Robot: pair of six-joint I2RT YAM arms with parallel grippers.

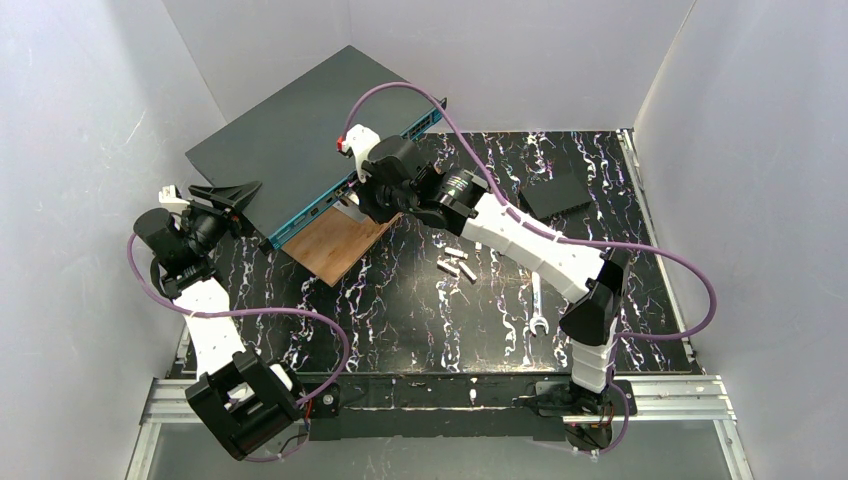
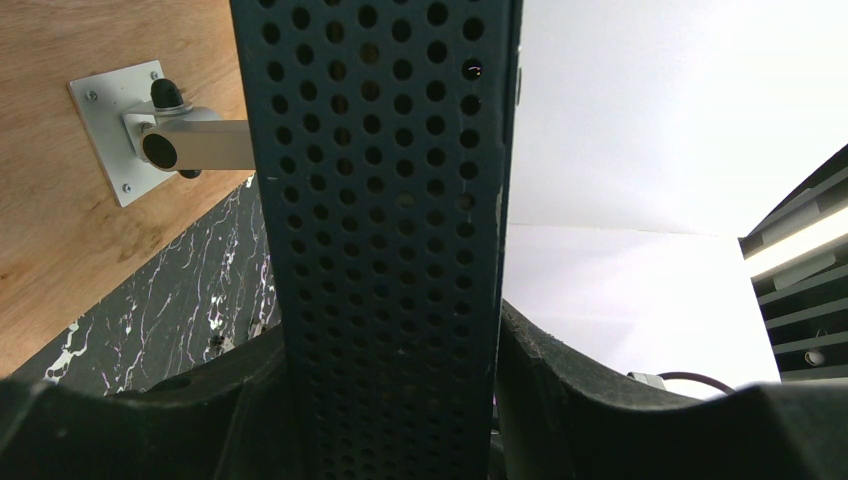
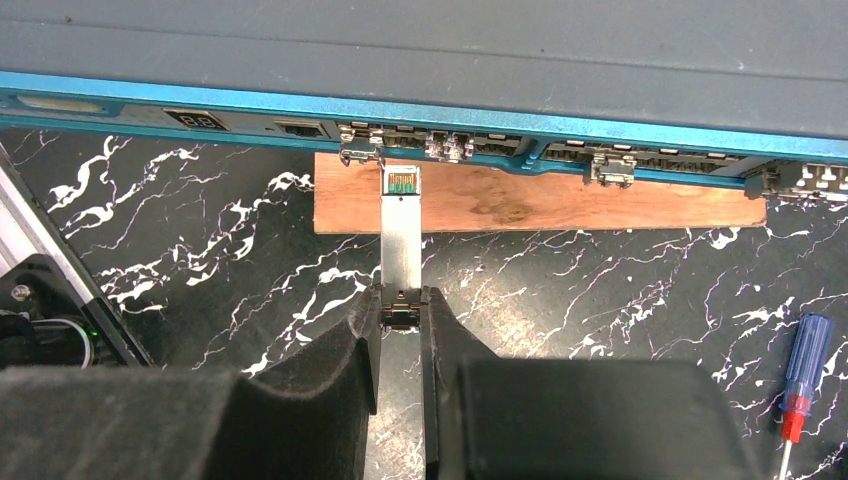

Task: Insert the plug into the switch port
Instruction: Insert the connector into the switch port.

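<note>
The switch is a large flat dark grey box, its teal port edge resting over a wooden board. My left gripper is shut on the switch's left end; the left wrist view shows the perforated side wall clamped between the fingers. My right gripper is shut on the rear end of a slim silver plug. The plug points at the teal edge. Its tip lies just in front of the row of ports, outside them.
A small flat black square box lies at the back right. Several loose silver plugs and a wrench lie mid-table. A blue and red screwdriver lies to the right of the right gripper. White walls enclose the table.
</note>
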